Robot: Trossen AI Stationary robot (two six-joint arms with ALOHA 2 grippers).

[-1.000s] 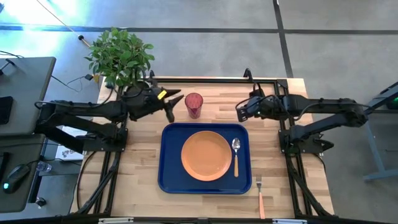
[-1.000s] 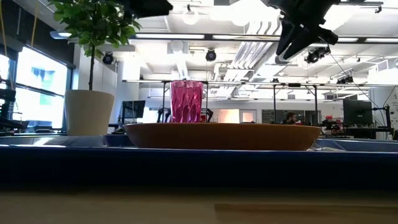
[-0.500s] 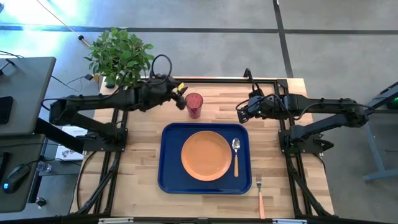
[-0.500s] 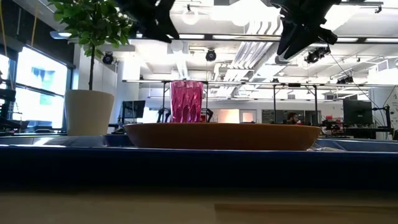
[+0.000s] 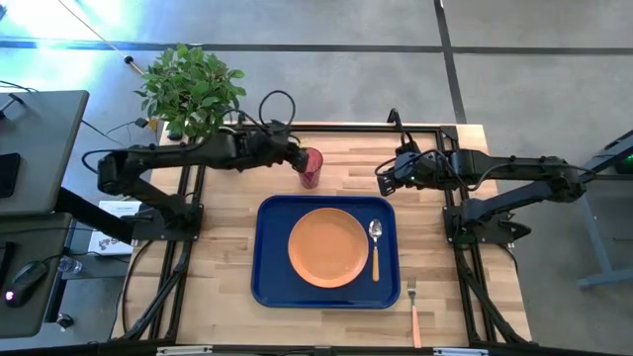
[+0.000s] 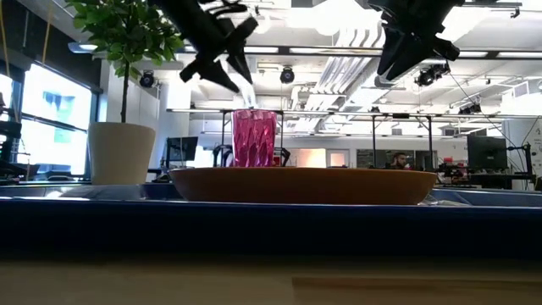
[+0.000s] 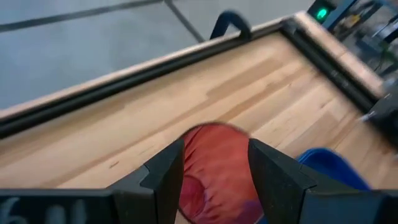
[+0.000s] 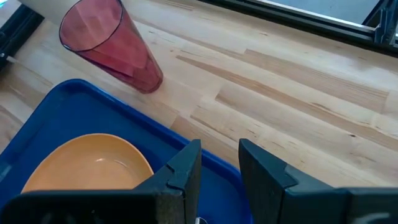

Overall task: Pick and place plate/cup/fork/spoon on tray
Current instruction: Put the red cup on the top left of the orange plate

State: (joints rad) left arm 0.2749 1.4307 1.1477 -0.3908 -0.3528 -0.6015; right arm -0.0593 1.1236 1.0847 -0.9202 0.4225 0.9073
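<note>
my left gripper (image 7: 214, 168) hangs right over the cup (image 7: 217, 165), fingers apart either side. right gripper (image 8: 217, 171) waits open nearby.

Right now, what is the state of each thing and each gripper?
cup: upright on the table, off the tray
plate: on the tray
spoon: on the tray
fork: on the table, off the tray
left gripper: open, over the cup
right gripper: open, waiting above the table

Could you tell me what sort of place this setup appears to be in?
Probably a robotics lab or open workshop: the wooden table sits in a black metal frame with two arms, and the low view shows exposed ceiling ducts and monitors behind.
</note>
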